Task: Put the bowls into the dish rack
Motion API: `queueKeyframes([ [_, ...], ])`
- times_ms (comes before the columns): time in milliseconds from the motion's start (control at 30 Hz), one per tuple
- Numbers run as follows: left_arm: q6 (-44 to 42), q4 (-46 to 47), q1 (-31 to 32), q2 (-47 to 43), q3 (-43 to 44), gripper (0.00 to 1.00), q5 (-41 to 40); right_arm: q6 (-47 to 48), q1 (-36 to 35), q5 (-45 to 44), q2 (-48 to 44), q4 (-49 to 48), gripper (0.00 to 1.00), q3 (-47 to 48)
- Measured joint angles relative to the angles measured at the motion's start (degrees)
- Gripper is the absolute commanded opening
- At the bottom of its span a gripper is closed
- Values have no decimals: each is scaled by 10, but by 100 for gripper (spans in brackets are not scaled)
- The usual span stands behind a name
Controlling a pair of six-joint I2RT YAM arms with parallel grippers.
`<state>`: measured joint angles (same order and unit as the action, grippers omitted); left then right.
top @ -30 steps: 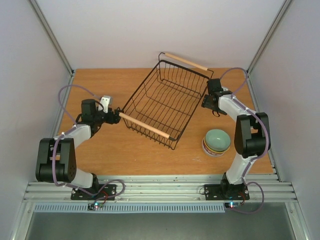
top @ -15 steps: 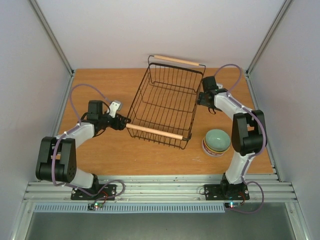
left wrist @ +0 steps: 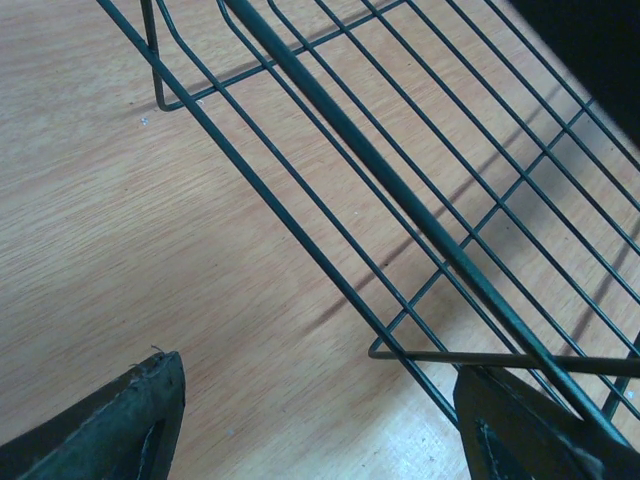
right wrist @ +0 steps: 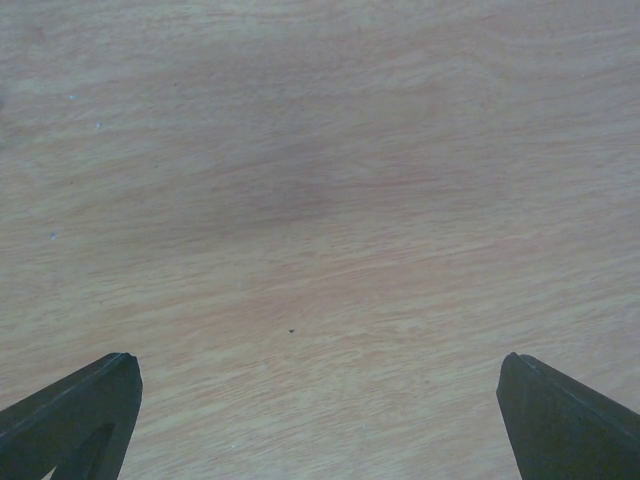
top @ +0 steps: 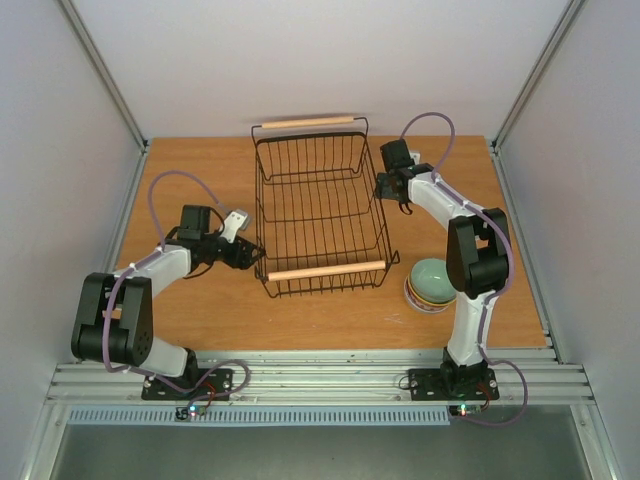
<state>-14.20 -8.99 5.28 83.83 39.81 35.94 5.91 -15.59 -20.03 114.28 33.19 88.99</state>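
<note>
The black wire dish rack [top: 325, 270] stands square in the middle of the table, one wooden handle far and one near. It holds no bowls. The bowls stand in one stack to the right of its near corner, the pale green bowl [top: 435, 278] on top and the others mostly hidden beneath. My left gripper [top: 252, 250] is open at the rack's near left corner. In the left wrist view [left wrist: 320, 440] the rack's wires [left wrist: 400, 190] run up to the right finger [left wrist: 530, 430]. My right gripper [top: 383, 188] is open beside the rack's right side, over bare wood in its wrist view [right wrist: 320, 420].
The wooden table [top: 200, 170] is walled in by white panels on the left, back and right. A metal rail [top: 320, 375] with both arm bases runs along the near edge. The right arm's elbow [top: 475, 240] stands just to the right of the bowl stack.
The rack has swung counter-clockwise from a diagonal to square and shifted left. My left gripper followed its near corner to the right. My right gripper moved left and farther back along its side.
</note>
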Motion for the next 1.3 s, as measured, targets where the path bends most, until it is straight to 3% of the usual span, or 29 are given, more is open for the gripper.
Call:
queueKeyframes([
  [300,0,5,6,-12,-2,82,-59,-4,-6,-45,-37,-7,99,-59],
  [467,22,71,-16,-82,-27,89,-150,-28,-2,-75,-127,-8,99,-150],
  [667,47,130,-42,-162,-41,92,-182,-67,4,-116,-248,-10,99,-251],
  [1000,50,134,-43,-167,-44,92,-174,-122,4,-106,-461,51,71,-371],
  [1300,50,131,-43,-166,-44,92,-151,-167,4,-91,-594,143,67,-444],
])
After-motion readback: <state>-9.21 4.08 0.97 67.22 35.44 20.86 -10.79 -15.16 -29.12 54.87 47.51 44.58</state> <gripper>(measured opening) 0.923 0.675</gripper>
